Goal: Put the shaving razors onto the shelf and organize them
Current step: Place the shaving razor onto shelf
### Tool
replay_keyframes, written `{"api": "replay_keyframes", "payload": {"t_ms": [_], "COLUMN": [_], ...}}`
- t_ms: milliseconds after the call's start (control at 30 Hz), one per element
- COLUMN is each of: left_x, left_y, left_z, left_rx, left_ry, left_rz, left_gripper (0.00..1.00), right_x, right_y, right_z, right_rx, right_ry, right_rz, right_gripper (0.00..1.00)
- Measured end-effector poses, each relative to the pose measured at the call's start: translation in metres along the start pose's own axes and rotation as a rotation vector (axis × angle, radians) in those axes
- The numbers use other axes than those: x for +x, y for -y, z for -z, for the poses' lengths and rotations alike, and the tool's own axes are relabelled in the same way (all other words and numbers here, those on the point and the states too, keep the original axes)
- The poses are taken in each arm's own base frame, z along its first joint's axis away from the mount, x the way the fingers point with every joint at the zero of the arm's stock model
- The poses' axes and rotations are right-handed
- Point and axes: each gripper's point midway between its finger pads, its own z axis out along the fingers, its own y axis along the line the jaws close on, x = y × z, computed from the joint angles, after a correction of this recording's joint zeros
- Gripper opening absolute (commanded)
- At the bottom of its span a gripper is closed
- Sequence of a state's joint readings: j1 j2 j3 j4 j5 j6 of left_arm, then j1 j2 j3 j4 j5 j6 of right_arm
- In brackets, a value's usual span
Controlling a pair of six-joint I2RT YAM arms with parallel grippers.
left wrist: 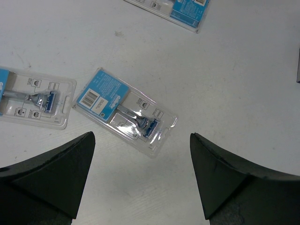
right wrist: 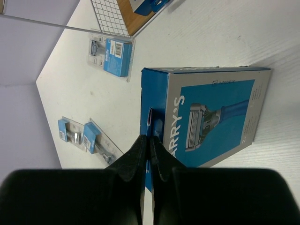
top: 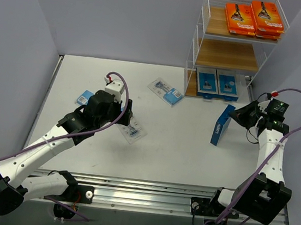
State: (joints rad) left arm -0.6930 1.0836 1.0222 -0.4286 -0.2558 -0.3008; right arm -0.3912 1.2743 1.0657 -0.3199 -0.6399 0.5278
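Note:
My left gripper (top: 123,116) is open and hovers well above a clear blister razor pack (top: 133,132) lying flat; in the left wrist view this pack (left wrist: 125,110) lies ahead of the wide-open gripper (left wrist: 142,137). My right gripper (top: 234,116) is shut on the hang tab of a blue-and-grey razor box (top: 222,124) standing on edge on the table; the right wrist view shows the shut gripper (right wrist: 149,138) pinching the tab of this box (right wrist: 211,117). The shelf (top: 195,41) holds orange boxes (top: 254,17) on top and two blue boxes (top: 217,82) on the bottom tier.
Another blister pack (top: 165,91) lies near the shelf foot and shows in the right wrist view (right wrist: 112,56). A third pack (top: 84,98) lies partly hidden behind my left arm, seen in the left wrist view (left wrist: 33,98). The middle tier (top: 226,56) is bare.

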Motion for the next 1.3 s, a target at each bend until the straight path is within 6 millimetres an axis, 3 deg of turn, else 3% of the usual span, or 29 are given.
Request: {"api": "replay_keyframes", "payload": {"t_ms": [633,1033,1300], "left_x": [0.003,0.003,0.003], "left_y": [0.001,0.001,0.002], "left_z": [-0.003,-0.003,-0.003], "left_rx": [0.000,0.004,0.007], "left_ry": [-0.011,-0.012,-0.013], "left_rz": [0.000,0.001,0.001], "left_gripper": [0.91,0.91,0.91], "right_x": [-0.011,-0.013,-0.015], "right_y": [0.023,0.032,0.034], "right_z": [0.014,0.017,0.019], "right_rx": [0.172,0.224,0.241], "right_ry": [0.034,0.040,0.039], "right_rz": [0.096,0.133,0.140], "right_gripper": [0.00,0.12,0.13]}}
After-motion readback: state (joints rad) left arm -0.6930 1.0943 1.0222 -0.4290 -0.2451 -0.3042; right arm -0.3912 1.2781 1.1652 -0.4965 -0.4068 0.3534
